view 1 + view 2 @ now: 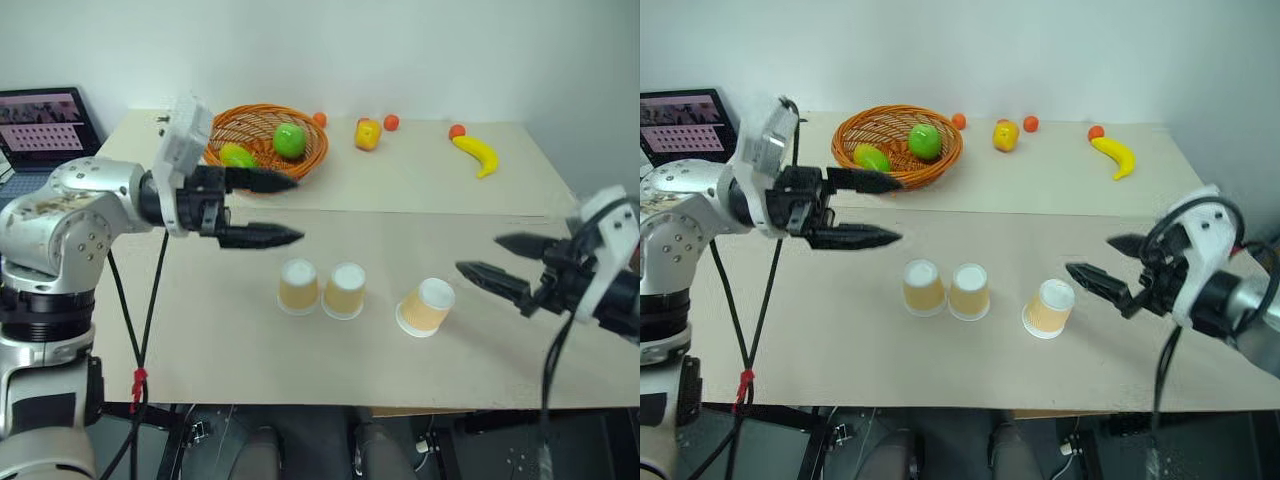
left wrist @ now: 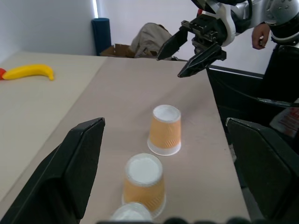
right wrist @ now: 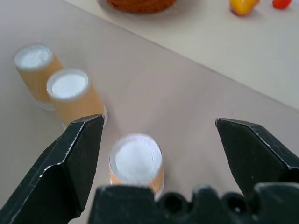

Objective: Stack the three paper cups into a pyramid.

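While neither claw holds anything, both stand with their black fingers spread wide above the pale beige bench (image 1: 200, 330). The left claw (image 1: 278, 208) hangs over the bench's left-centre part, pointing across toward the robot's right, well above and behind the cups. The right claw (image 1: 495, 257) hovers well above the bench at the right side, aimed at the nearest cup, which lies just ahead of its fingertips without being touched.

Outward from the claws are the three small tapered paper cups with orange-tan sides and white rims, all upside down on the bench. The left cup (image 1: 298, 285) and the middle cup (image 1: 344, 290) stand side by side, close enough that they seem to touch or nearly so. The third cup (image 1: 426, 306) stands apart to their right, and it looks tilted in the head views.

Judged from this, the base pair looks set, though no pyramid exists yet. What remains is to grasp the third cup, lift it and set it across the two bases.

Farther back sit a woven orange wicker basket (image 1: 312, 165) holding two green fruits and, to its right, a yellow-red fruit (image 1: 367, 134), small orange-red balls and a yellow banana (image 1: 478, 154). A dark laptop screen (image 1: 42, 122) at the far left shows rows of marks too small to read; no brand or label is legible on the cups
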Motion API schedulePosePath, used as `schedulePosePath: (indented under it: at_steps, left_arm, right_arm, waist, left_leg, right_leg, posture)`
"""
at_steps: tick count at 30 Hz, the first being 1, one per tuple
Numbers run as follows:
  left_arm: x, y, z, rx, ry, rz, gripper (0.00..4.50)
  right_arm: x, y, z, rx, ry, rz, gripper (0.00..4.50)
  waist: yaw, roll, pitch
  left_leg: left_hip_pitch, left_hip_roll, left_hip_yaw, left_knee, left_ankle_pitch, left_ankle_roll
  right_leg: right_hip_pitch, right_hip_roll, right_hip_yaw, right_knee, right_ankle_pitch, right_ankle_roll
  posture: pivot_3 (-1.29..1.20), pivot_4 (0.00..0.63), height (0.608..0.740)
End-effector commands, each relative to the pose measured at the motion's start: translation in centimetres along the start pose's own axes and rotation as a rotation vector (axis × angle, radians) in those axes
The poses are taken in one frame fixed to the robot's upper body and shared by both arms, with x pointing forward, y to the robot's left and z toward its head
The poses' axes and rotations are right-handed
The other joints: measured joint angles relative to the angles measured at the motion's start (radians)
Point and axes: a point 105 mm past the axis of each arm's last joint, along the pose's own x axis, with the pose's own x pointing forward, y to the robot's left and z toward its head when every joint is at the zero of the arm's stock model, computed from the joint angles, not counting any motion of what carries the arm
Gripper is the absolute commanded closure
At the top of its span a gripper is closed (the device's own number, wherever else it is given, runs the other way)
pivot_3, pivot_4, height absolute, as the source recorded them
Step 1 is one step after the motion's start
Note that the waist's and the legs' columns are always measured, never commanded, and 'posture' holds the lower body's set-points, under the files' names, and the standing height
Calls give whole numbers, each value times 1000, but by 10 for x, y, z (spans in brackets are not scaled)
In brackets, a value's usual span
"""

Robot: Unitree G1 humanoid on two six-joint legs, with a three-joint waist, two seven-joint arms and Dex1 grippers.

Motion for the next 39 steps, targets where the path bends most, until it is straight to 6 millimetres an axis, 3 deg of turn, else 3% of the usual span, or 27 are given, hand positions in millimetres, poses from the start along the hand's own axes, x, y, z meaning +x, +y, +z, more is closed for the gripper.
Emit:
schedulePosePath:
  at_steps: [1,6,9,13,19,25,39]
  left_arm:
    - [4,-9,17,37,-26,-30,68]
    - [6,-10,18,37,-25,-32,68]
    - [7,-5,16,52,1,-30,68]
    - [8,2,13,81,23,-10,68]
    - [12,3,12,84,17,-7,68]
    - [10,5,10,89,17,25,68]
    - [7,5,9,92,17,62,68]
  right_arm:
    - [-17,-4,2,-46,-58,-55,0]
    - [-21,0,-6,-48,-64,-55,0]
    - [-23,9,-45,92,-99,-90,0]
    - [-5,24,-67,175,-128,-72,0]
    - [21,32,-63,167,-168,-25,0]
    - [46,36,-55,129,-179,32,0]
    - [69,42,-60,75,-148,106,0]
  waist:
    - [-3,1,0]
    - [-25,1,0]
    - [-19,0,-1]
    - [-15,4,0]
    - [-36,4,0]
    - [-38,5,0]
    - [-35,5,0]
  left_leg:
    - [0,0,0,0,0,0]
    - [7,1,2,-1,0,0]
    - [9,2,1,-3,0,0]
    - [9,4,-1,-3,0,0]
    - [14,4,-1,-2,0,0]
    - [13,4,-1,-3,0,0]
    - [12,4,-2,-3,0,0]
  right_leg:
    - [0,0,1,0,0,0]
    - [4,2,4,2,0,-1]
    - [5,4,3,2,-1,-2]
    - [6,9,7,1,-3,-5]
    - [11,10,9,3,-6,-12]
    - [10,10,9,3,-3,-7]
    - [10,11,8,3,-3,-6]
  posture:
    - [0,150,737]
    - [0,150,737]
    - [0,150,737]
    - [0,150,737]
    - [0,150,737]
    - [0,150,737]
    - [0,150,737]
